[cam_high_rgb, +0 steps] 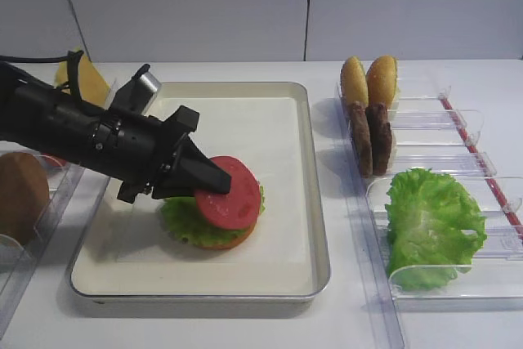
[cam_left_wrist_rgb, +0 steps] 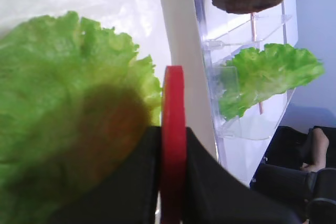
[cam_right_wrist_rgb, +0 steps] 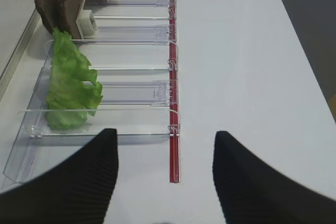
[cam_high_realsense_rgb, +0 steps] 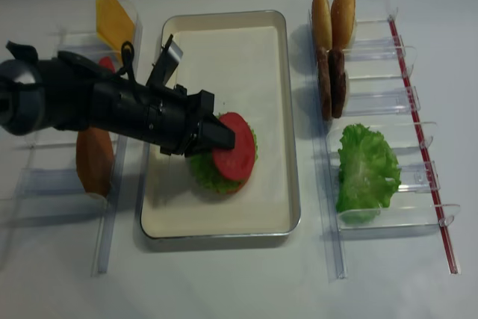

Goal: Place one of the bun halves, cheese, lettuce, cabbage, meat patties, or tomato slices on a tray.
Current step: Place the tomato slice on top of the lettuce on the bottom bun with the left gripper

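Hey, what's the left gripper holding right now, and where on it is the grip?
The left gripper holds a tomato slice, pinched flat across its faces at the left edge, over the lettuce on the tray.

Robot lab: bare white table, plain grey wall panels, clear racks of toy burger parts, tray.
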You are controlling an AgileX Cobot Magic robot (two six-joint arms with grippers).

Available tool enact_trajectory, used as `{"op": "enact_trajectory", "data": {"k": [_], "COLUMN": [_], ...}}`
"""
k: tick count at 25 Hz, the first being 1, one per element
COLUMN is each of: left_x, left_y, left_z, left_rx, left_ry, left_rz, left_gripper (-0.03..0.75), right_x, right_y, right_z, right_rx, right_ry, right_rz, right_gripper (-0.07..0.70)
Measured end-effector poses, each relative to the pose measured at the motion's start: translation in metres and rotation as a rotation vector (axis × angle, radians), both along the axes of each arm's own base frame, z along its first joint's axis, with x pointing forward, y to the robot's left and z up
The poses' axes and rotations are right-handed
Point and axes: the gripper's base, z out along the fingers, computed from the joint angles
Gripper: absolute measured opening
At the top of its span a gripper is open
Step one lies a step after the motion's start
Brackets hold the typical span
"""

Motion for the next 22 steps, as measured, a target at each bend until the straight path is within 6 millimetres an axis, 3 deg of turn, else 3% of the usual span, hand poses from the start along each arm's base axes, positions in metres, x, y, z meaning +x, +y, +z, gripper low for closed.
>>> {"op": "enact_trajectory", "data": {"k": [5, 16, 22], "left_x": [0.0025, 0.0044, 0.0087], "left_y": [-0.0007, -0.0019, 0.0079], "left_z": [-0.0102, -0.0085, -0.0085], "left_rx": [0.000, -0.029, -0.031], "left_ry": [0.034, 0.053, 0.072], "left_rz": [0.010, 0.043, 0.085], "left_gripper": [0.045, 0.045, 0.045], "right_x": [0.0000, 0.0000, 0.0000], "right_y": [0.0000, 0.0000, 0.0000], "right_z": [0.0000, 0.0000, 0.0000], "right_rx": [0.000, 0.000, 0.000], "right_ry": [0.000, 0.000, 0.000], "right_rz": [0.000, 0.000, 0.000], "right_gripper": [0.438, 0.438, 0.438]}}
